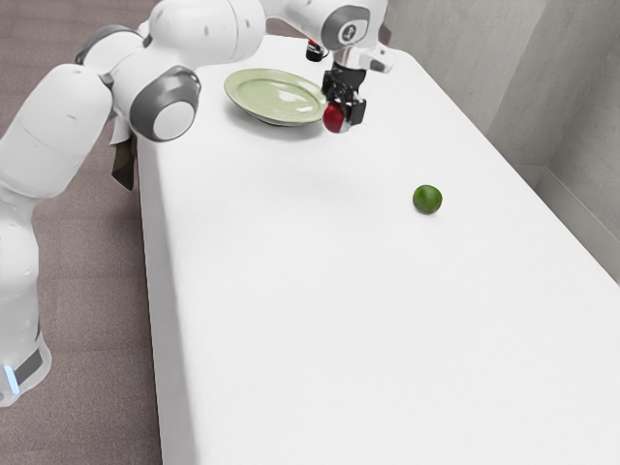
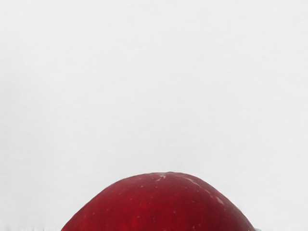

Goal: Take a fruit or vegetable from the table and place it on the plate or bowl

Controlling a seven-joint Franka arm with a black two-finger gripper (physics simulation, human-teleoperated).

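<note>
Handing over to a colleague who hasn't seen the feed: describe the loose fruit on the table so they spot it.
On the white table, the pale green plate sits at the far end, beside the gripper holding a red apple. Toward the exterior view's right lies the lime, alone on bare tabletop: small, round, dark green, touching nothing.

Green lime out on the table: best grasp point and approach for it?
Grip the lime across its widest middle, coming straight down from above. It is round and sits alone on the table, so any two opposite sides work. The gripper must first release the red apple.
</note>
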